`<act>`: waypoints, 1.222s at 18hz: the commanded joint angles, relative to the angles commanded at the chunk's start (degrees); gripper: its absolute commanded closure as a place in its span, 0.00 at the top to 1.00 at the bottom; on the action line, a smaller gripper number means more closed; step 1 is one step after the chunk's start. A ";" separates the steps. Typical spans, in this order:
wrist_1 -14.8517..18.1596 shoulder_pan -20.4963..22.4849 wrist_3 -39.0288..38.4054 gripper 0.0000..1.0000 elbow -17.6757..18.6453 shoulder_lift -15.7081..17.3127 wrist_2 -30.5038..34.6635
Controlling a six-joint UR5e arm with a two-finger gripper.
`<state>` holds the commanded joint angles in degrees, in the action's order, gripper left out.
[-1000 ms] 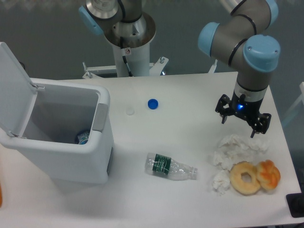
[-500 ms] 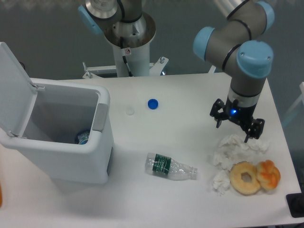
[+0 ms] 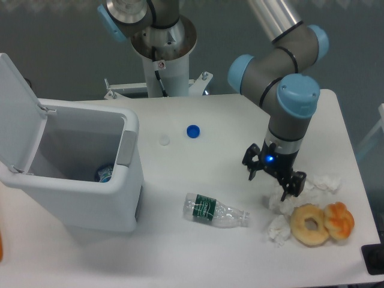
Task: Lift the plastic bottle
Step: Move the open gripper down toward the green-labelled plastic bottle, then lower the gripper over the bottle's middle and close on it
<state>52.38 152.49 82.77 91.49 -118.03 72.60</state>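
Observation:
The plastic bottle (image 3: 215,210) lies on its side on the white table (image 3: 228,138), clear and crinkled with a dark green label band near its left end. My gripper (image 3: 273,179) hangs open above the table, to the right of the bottle and slightly farther back, its two dark fingers spread with nothing between them. It hovers over the left edge of some crumpled white tissue (image 3: 282,201). Gripper and bottle are apart.
A white bin (image 3: 72,168) with its lid raised stands at the left. A blue cap (image 3: 192,131) and a small white disc (image 3: 164,140) lie at mid-table. Two doughnuts (image 3: 312,224) (image 3: 339,219) rest among the tissue at the front right.
My gripper has moved left and toward the front, from over the right side of the table to beside the tissue, closer to the bottle. The bottle has not moved.

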 joint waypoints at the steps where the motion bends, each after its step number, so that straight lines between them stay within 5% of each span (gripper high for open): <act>1: -0.09 -0.53 3.24 1.00 -0.17 -0.96 0.00; 10: -0.35 -2.73 13.64 1.00 -0.09 -4.31 0.35; 22: -0.61 -3.08 14.26 1.00 -3.34 -8.44 1.40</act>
<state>51.77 149.41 97.03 88.16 -126.47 74.00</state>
